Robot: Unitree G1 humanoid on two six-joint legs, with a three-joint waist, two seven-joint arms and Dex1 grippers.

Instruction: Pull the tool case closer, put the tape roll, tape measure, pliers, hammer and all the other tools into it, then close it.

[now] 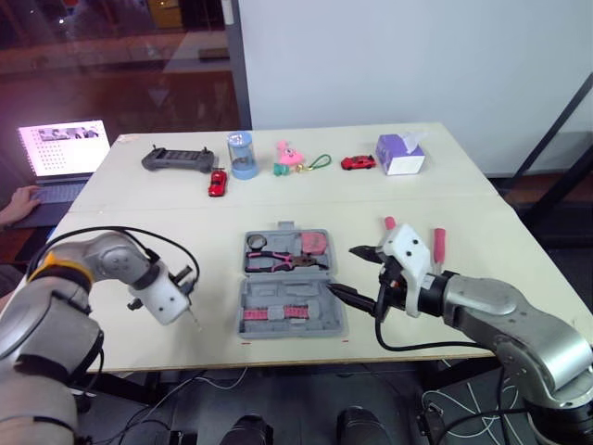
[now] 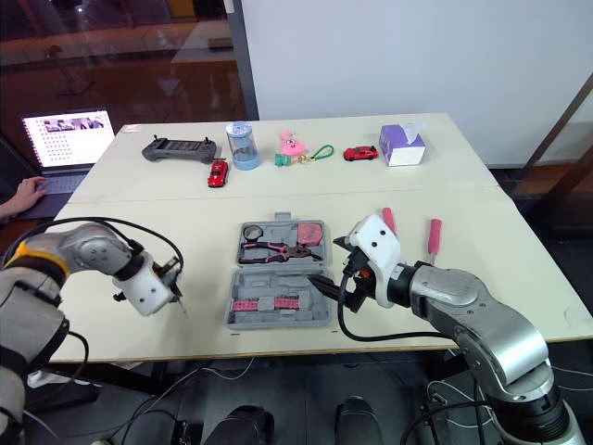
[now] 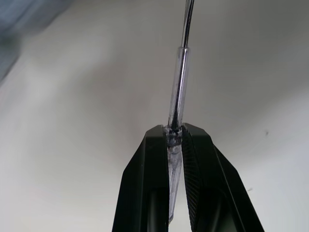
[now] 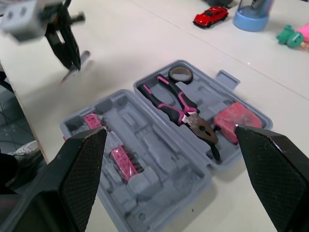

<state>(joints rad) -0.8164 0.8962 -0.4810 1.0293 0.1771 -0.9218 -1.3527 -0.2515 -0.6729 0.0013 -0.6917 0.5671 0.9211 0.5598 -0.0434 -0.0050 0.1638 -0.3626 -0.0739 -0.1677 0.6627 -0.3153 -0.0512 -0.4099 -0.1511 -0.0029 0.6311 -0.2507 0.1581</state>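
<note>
Left gripper (image 3: 175,130) jaws pinch thin clear screwdriver (image 3: 178,82) | looks light, stiff, slippery, best held mid-handle | right gripper (image 1: 341,268) jaws wide open over tool case (image 1: 315,320)

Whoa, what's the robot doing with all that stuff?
It's packing a tool case. It lies open on the table with the pliers, tape roll and tape measure already inside. The left tool is shut on a thin screwdriver left of the case; the right tool hangs open at its right edge. Two pink-handled items lie on the table, not packed yet.
</note>
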